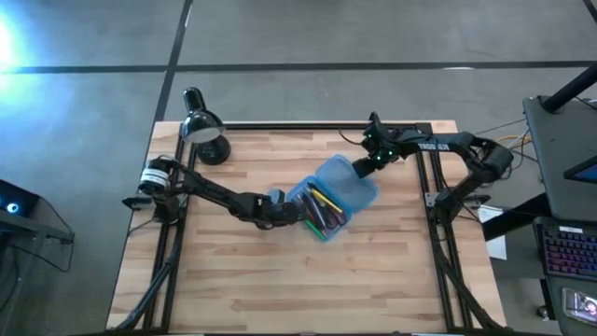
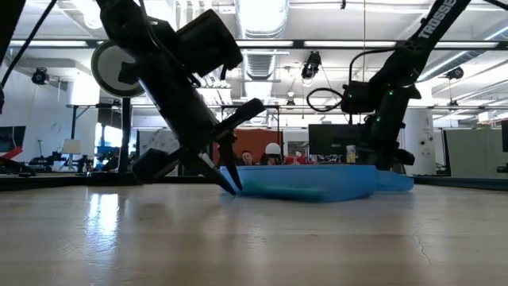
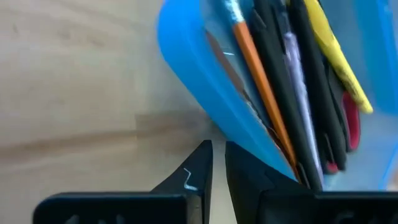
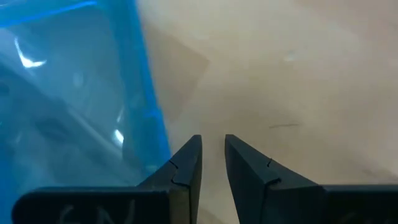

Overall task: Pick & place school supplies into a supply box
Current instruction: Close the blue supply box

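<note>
The support surface is a light wooden table (image 1: 280,280) with visible plank seams. A translucent blue supply box (image 1: 359,191) lies directly on it just right of centre, lid open, long axis running from 10 o'clock to 4 o'clock. Pens and pencils (image 1: 326,207) rest inside the box tray, not on the wood. A black desk lamp (image 1: 203,131) stands at the table's 10 o'clock corner, well apart from the box.

supply box (image 4: 74,93) cut off, pens (image 3: 292,93) cropped
</note>
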Action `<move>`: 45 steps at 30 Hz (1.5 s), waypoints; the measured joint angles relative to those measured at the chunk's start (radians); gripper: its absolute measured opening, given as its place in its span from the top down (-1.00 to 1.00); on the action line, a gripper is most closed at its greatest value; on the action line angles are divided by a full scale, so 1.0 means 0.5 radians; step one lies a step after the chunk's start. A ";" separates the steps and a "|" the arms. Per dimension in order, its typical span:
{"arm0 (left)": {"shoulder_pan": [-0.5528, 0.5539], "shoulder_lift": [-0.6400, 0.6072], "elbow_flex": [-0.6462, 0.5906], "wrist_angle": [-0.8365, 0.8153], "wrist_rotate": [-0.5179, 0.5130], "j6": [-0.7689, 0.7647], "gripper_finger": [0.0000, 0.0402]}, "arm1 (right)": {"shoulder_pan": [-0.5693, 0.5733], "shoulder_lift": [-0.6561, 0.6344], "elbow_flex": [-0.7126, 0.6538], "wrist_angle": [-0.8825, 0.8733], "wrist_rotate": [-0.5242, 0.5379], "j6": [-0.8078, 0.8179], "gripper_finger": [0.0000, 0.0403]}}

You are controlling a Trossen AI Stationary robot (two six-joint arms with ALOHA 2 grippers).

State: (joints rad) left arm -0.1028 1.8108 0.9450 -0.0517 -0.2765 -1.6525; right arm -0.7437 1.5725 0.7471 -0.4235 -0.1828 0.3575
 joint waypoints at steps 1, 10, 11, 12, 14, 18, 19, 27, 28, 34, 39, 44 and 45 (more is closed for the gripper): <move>0.011 0.002 -0.001 0.001 -0.001 0.000 0.86 | 0.001 0.005 -0.004 0.002 -0.019 -0.012 0.69; 0.043 0.002 -0.002 0.012 0.004 0.031 0.86 | 0.008 -0.065 -0.016 -0.038 -0.048 -0.124 0.69; 0.043 0.002 -0.002 0.012 0.005 0.033 0.86 | 0.008 -0.088 -0.013 -0.039 -0.048 -0.125 0.69; 0.043 0.002 -0.002 0.012 0.008 0.033 0.86 | 0.008 -0.114 -0.008 -0.038 -0.049 -0.126 0.69; 0.043 0.002 -0.002 0.012 0.010 0.034 0.86 | 0.008 -0.164 0.000 -0.035 -0.049 -0.126 0.69; 0.046 0.002 -0.002 0.012 0.011 0.035 0.86 | 0.008 -0.268 0.005 -0.045 -0.057 -0.126 0.69; 0.047 0.002 -0.002 0.012 0.011 0.035 0.86 | 0.008 -0.293 0.006 -0.046 -0.060 -0.126 0.69; 0.055 0.002 -0.002 0.012 0.009 0.054 0.86 | 0.010 -0.441 0.007 -0.146 -0.153 -0.091 0.69; 0.055 0.002 -0.002 0.012 0.009 0.054 0.86 | 0.010 -0.459 0.007 -0.150 -0.162 -0.081 0.69; 0.058 0.001 -0.002 0.013 0.009 0.069 0.86 | 0.012 -0.583 0.007 -0.149 -0.222 -0.016 0.69; 0.059 0.001 -0.002 0.015 0.009 0.083 0.86 | 0.029 -0.630 0.044 -0.147 -0.294 0.063 0.69; 0.060 0.001 -0.002 0.015 0.010 0.096 0.86 | 0.091 -0.622 0.108 -0.142 -0.369 0.092 0.69; 0.060 0.001 -0.002 0.015 0.011 0.096 0.86 | 0.110 -0.619 0.123 -0.141 -0.369 0.098 0.69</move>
State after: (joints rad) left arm -0.0727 1.8114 0.9440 -0.0444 -0.2710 -1.6047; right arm -0.6888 1.2631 0.8086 -0.4942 -0.3672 0.4067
